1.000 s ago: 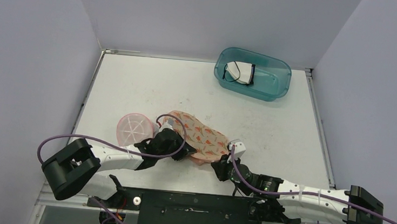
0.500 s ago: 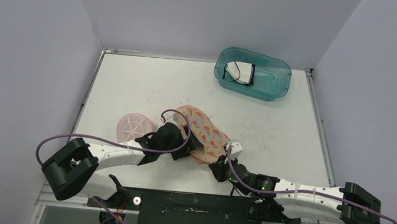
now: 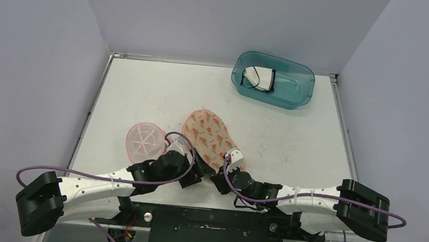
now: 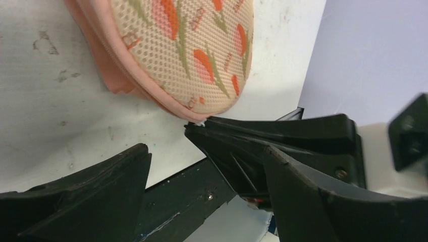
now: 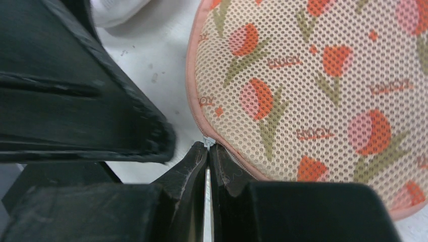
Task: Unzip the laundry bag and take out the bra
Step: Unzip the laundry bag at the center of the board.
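Note:
The laundry bag (image 3: 207,133) is an oval mesh pouch with orange tulips and a pink zipper rim, lying at the table's near middle. It also fills the top of the left wrist view (image 4: 194,45) and the right wrist view (image 5: 313,75). My right gripper (image 3: 220,175) (image 5: 208,149) is shut on the small zipper pull (image 5: 208,141) at the bag's near edge. My left gripper (image 3: 198,169) (image 4: 206,157) stands open just left of it, holding nothing, with its fingers (image 4: 101,194) apart from the bag. The bra is hidden.
A pink domed mesh piece (image 3: 143,141) lies left of the bag, beside the left arm. A teal bin (image 3: 296,92) at the back right holds a white item with black straps (image 3: 260,78). The black base plate (image 3: 208,229) runs along the near edge.
My left gripper has opened and let go of the bag. It has drawn toward the near edge. The right one went left with the zipper pull, and the bag swung lengthwise.

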You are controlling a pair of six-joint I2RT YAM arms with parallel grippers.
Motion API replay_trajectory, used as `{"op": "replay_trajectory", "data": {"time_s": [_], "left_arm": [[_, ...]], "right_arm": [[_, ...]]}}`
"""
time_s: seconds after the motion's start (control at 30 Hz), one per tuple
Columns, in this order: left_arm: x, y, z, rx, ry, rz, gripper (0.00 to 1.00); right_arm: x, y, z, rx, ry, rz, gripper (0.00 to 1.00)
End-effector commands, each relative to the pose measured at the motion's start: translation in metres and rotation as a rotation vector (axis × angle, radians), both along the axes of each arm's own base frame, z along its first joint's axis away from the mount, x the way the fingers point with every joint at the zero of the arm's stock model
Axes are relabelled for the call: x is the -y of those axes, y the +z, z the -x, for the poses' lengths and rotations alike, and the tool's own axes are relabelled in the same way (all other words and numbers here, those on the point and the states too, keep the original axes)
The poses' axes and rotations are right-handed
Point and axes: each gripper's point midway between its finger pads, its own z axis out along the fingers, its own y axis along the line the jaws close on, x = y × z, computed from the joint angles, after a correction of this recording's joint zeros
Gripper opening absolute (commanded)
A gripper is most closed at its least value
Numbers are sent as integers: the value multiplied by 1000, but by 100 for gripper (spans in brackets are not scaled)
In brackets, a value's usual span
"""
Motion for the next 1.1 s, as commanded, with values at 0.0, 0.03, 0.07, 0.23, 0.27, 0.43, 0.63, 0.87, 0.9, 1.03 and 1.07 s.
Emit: {"op": "replay_trajectory", "data": {"time_s": [0.0,0.03,0.07,0.23,0.27,0.43,0.63,0.87,0.9,1.03,1.07], "left_arm": [[7,3,-10,9,62,64,77],[7,1,-12,7,77,62,75],[7,1,-15,10,89,60,73],[-1,1,-32,36,164,48,54],[-1,1,-35,38,170,46,50],[-1,-6,-44,22,175,13,35],[-4,-15,-50,18,195,-23,18],[-11,-19,-54,17,209,-28,0],[-12,-19,-55,19,209,-29,0],[-13,-19,-56,32,205,-34,0],[-13,-19,-55,35,200,-36,0]], "right_arm": [[-31,40,-2,49,44,-139,5],[-31,41,-2,47,47,-142,5],[-31,41,0,44,53,-144,5],[-31,44,4,41,71,-153,5],[-30,44,4,41,71,-154,5],[-26,44,4,40,64,-155,5],[-20,44,4,45,54,-147,5],[3,38,-1,58,-10,-91,5],[9,36,-3,58,-28,-78,5],[29,28,-6,51,-97,-39,5],[33,26,-7,48,-108,-32,5]]}}
